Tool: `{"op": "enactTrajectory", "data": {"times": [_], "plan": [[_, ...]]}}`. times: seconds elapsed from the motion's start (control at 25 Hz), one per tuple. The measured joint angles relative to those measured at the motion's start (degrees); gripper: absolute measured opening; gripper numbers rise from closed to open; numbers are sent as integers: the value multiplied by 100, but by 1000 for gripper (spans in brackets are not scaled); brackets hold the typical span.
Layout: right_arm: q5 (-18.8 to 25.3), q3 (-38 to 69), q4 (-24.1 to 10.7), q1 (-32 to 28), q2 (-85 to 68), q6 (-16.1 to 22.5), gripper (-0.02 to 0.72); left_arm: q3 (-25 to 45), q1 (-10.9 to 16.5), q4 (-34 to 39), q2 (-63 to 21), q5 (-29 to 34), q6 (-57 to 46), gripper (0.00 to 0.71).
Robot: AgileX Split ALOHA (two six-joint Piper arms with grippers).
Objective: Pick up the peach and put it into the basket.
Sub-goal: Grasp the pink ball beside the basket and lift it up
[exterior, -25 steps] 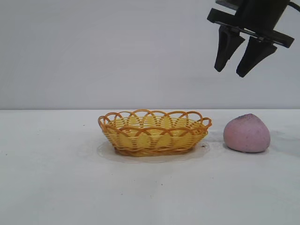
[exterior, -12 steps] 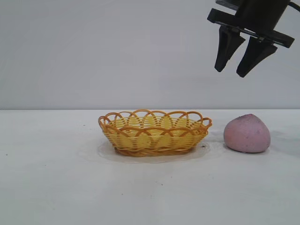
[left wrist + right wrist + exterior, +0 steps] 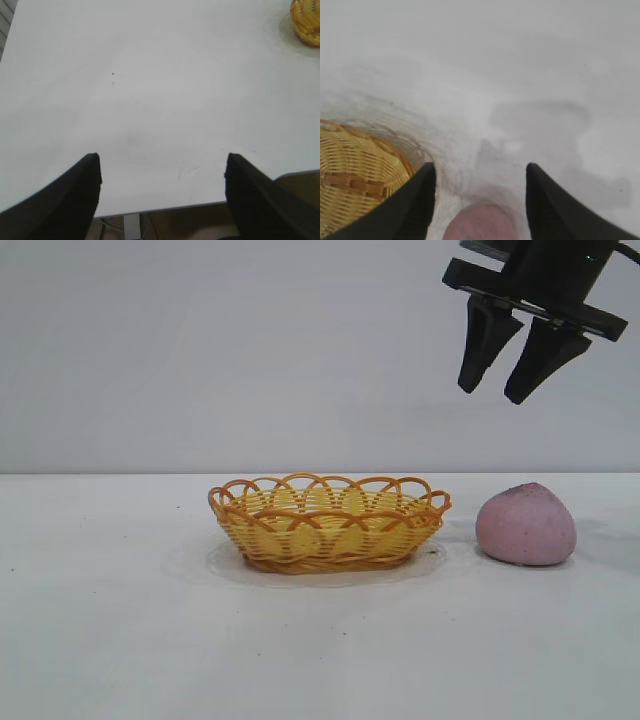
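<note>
Above the peach: the right hand (image 3: 508, 395) hangs high over the bench (image 3: 120, 640), well clear of everything, its two dark fingers (image 3: 483, 345) pointing down and a little toward the basket side.
Step in hand: the approach to the pick; nothing is lifted yet, so the task is at its very start.
Peach: the dull pink peach (image 3: 526, 525) sits on the bench just beside the basket (image 3: 328, 522), on the right arm's side, apart from the rim and not touching it. In the right wrist view the peach (image 3: 481, 223) shows low between the two fingers, with the basket (image 3: 360, 180) off to one side.
Right hand state: fingers parted about halfway, empty, touching nothing.
Next move, as I judge it: a descent until the fingers straddle the peach, probably with a wider opening first, since the gap looks narrow against the rounded body. Then a close, a lift, a short carry over the scalloped rim and a release.
Risk: a finger landing on the sloping top could roll the peach aside.
Left hand: the left hand (image 3: 160, 200) is out near the bench's edge, far from the basket (image 3: 307, 22), fingers spread wide and empty.
</note>
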Motion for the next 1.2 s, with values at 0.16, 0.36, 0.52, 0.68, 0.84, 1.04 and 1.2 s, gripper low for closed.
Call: {"op": "enactTrajectory", "data": {"times": [0.16, 0.36, 0.52, 0.68, 0.84, 1.04, 1.2], "plan": [[-11, 0, 0, 0, 0, 0, 343, 211, 0, 12, 0, -343, -11, 463], [-23, 0, 0, 0, 0, 0, 343, 258, 0, 35, 0, -447, -48, 463], [-31, 0, 0, 0, 0, -4, 343, 258, 0, 35, 0, -469, -50, 463], [-31, 0, 0, 0, 0, -13, 343, 258, 0, 51, 0, -469, -60, 463], [-31, 0, 0, 0, 0, -13, 343, 258, 0, 51, 0, -469, -60, 463], [-31, 0, 0, 0, 0, -113, 343, 258, 13, 51, 0, -469, -60, 463], [53, 0, -9, 0, 0, -174, 343, 258, 265, 51, 0, -469, -60, 463]]}}
